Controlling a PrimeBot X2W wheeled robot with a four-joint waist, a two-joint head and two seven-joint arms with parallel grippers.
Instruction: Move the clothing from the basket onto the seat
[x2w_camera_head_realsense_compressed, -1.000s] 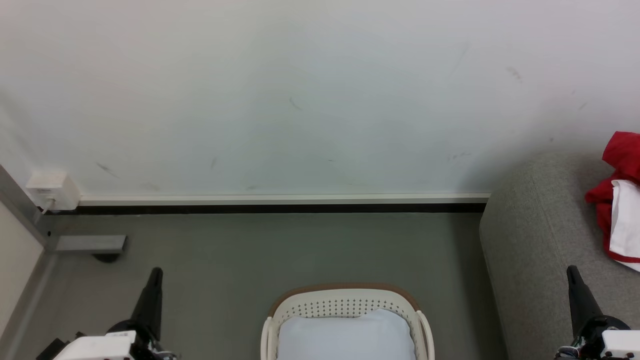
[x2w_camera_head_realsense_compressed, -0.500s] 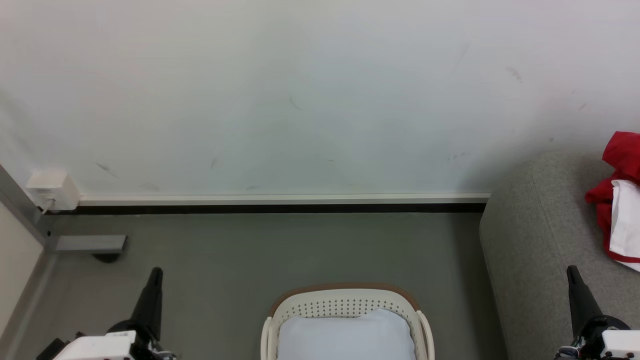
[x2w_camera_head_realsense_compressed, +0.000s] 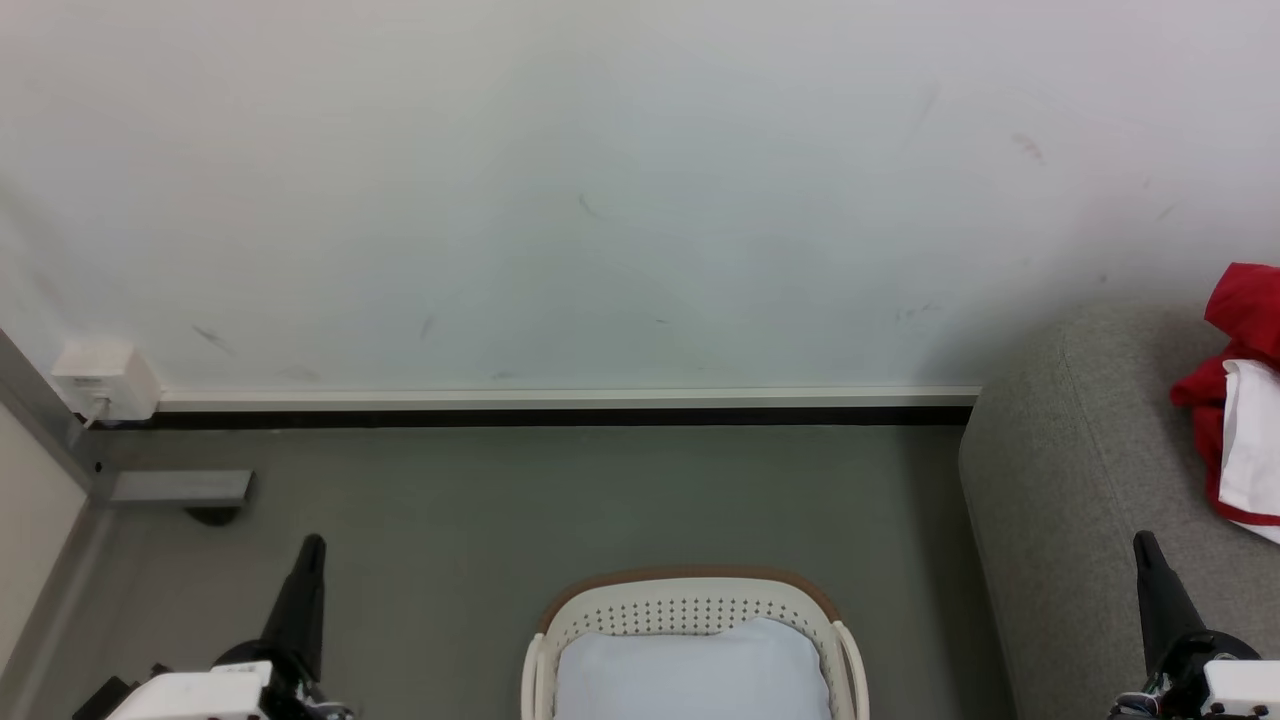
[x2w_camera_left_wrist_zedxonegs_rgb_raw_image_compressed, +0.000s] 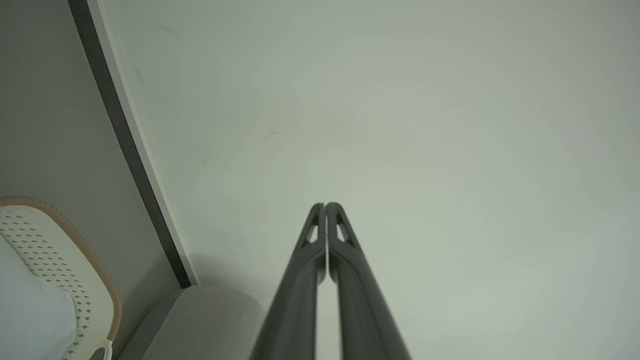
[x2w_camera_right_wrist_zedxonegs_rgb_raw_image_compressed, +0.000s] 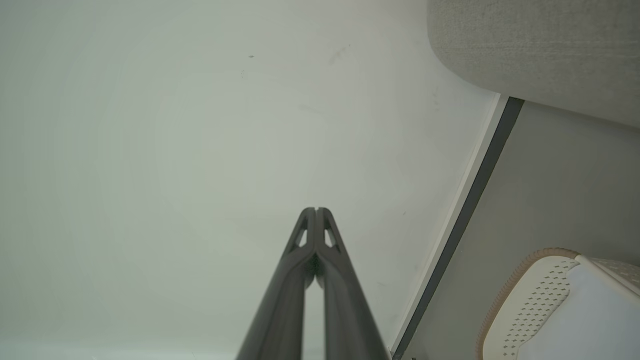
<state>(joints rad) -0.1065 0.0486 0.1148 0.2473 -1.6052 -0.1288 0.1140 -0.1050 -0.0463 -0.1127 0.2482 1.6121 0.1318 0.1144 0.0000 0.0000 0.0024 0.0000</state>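
- Check against a second ago: no difference. The head view's framing, both arms, the basket and the clothing all sit as they did.
- Far left: a small pale wall box (x2w_camera_head_realsense_compressed: 105, 380) sits at the foot of the white wall (x2w_camera_head_realsense_compressed: 600, 200). A grey metal plate (x2w_camera_head_realsense_compressed: 180, 487) lies on the floor (x2w_camera_head_realsense_compressed: 550, 500) just below it.
- Lower left: the left fingers (x2w_camera_head_realsense_compressed: 311, 548) point up the head view. The left wrist view shows them pressed together tip to tip, holding nothing. They are well apart from the basket.
- Along the wall's foot: a pale skirting (x2w_camera_head_realsense_compressed: 560, 398) with a dark strip beneath it runs to the seat.
- Bottom centre: the basket (x2w_camera_head_realsense_compressed: 690, 585) stands on the floor, cut by the lower edge. It has a brown rim and a white perforated wall. A pale blue pad (x2w_camera_head_realsense_compressed: 690, 670) covers what shows of its inside.
- Right: the seat (x2w_camera_head_realsense_compressed: 1060, 450) is light grey fabric with a rounded end. It is near the basket, with a strip of floor between them. That rounded end rises between the basket and the clothing.
- Lower right: the right fingers (x2w_camera_head_realsense_compressed: 1143, 545) point up, shown against the seat's fabric. They are closed on each other and carry nothing.
- Far right edge: the clothing (x2w_camera_head_realsense_compressed: 1235, 400) is red with a white panel. It lies in a crumpled heap on the seat, partly cut off by the frame and well apart from the basket.
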